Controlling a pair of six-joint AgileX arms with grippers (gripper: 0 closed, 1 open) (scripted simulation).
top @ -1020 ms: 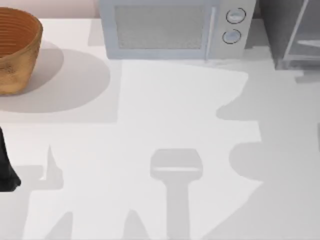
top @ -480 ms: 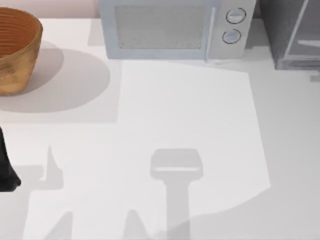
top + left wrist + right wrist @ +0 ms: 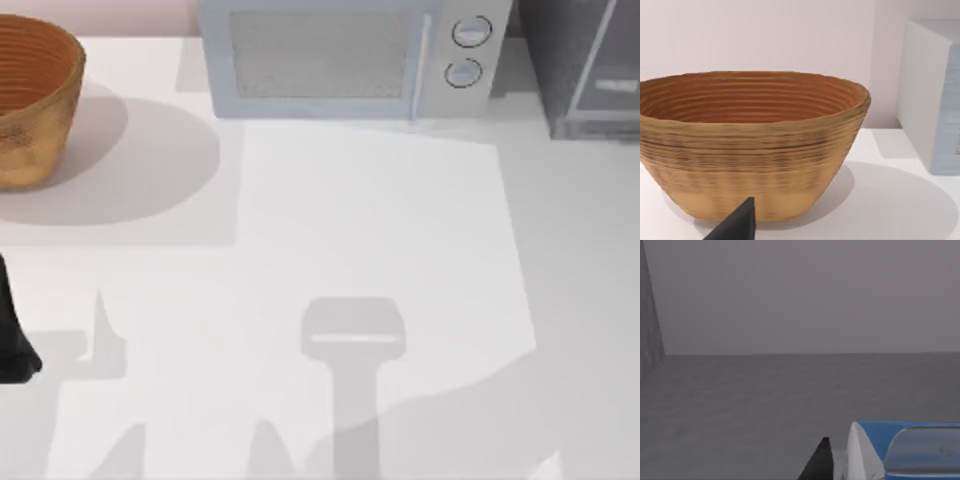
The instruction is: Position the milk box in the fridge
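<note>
The milk box (image 3: pixel 905 450) shows its blue top and white side close to the camera in the right wrist view. My right gripper (image 3: pixel 890 465) is shut on it, with one dark fingertip (image 3: pixel 822 460) against its white side. Beyond the carton lie a dark grey floor, a back wall and a side wall. The fridge (image 3: pixel 585 65), dark grey with a lighter door panel, stands at the table's far right corner in the top view. My left gripper (image 3: pixel 740 222) is parked at the table's left edge, facing a woven basket.
A woven brown basket (image 3: pixel 30 100) sits at the far left. A light grey microwave (image 3: pixel 350 55) with two round knobs stands at the back centre, left of the fridge. My left arm (image 3: pixel 15 340) rests at the left edge. Shadows cross the white table (image 3: pixel 380 220).
The large shadow over the right side of the table has changed shape and spread leftward along the table's front. The left arm, basket and microwave have not moved.
</note>
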